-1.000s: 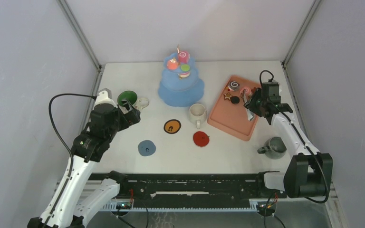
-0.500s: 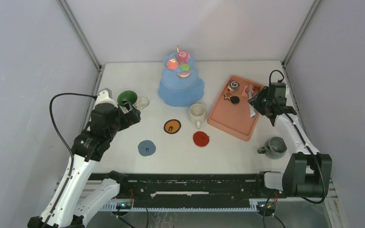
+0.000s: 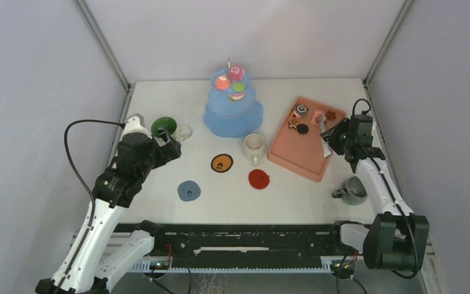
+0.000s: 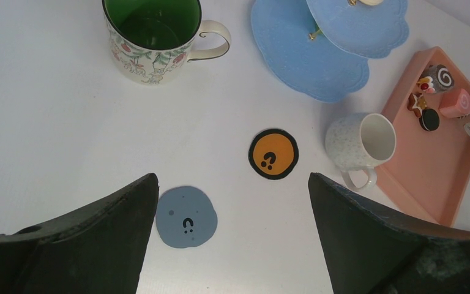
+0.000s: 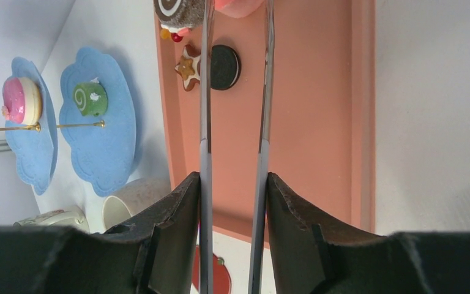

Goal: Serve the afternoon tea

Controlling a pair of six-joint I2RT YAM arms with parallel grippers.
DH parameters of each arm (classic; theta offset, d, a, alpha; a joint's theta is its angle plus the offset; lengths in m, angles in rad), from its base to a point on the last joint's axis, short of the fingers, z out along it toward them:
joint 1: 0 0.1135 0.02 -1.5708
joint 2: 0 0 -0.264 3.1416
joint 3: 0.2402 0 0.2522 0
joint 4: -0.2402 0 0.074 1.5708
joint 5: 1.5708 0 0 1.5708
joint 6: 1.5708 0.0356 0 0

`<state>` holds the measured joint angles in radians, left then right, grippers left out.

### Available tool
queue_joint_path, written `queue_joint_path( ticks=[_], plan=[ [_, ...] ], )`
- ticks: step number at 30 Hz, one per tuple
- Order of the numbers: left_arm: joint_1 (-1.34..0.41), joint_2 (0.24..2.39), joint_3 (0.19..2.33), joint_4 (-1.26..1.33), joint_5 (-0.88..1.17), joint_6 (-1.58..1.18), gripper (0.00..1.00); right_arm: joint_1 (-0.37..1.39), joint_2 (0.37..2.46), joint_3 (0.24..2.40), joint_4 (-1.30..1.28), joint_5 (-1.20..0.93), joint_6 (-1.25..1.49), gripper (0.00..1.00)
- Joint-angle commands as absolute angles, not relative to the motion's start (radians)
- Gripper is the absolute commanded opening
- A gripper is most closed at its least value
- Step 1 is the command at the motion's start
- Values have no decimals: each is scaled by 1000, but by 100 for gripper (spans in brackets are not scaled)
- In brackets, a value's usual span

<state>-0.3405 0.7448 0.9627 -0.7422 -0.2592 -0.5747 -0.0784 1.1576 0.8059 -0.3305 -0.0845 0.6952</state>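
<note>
Right wrist view is showing the right tool [image 5: 232, 184] clamping slim metal tongs [image 5: 205, 92], tips pointing at the small pink roll pastry [image 4: 455, 102] on the salmon-pink rectangular tray [image 5: 318, 122], so centring, then squeezing gently, is looking advisable.

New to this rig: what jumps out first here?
The blue tiered stand at rear centre, pastries on its upper tiers. Right of it, the right gripper holds metal tongs over the salmon-pink tray, which carries more pastries. The left gripper hangs open near the green mug.
</note>
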Motion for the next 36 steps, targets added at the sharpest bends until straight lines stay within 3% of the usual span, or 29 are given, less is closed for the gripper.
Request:
queue_joint_path(
  ticks=[1,36],
  plan=[
    [-334,747,958,-703,-274,-560,96,-89,1131,792,-238,-137,736,49],
    [-334,765,962,-695,-264,-554,96,-140,1264,784,-108,-251,820,49]
  ],
)
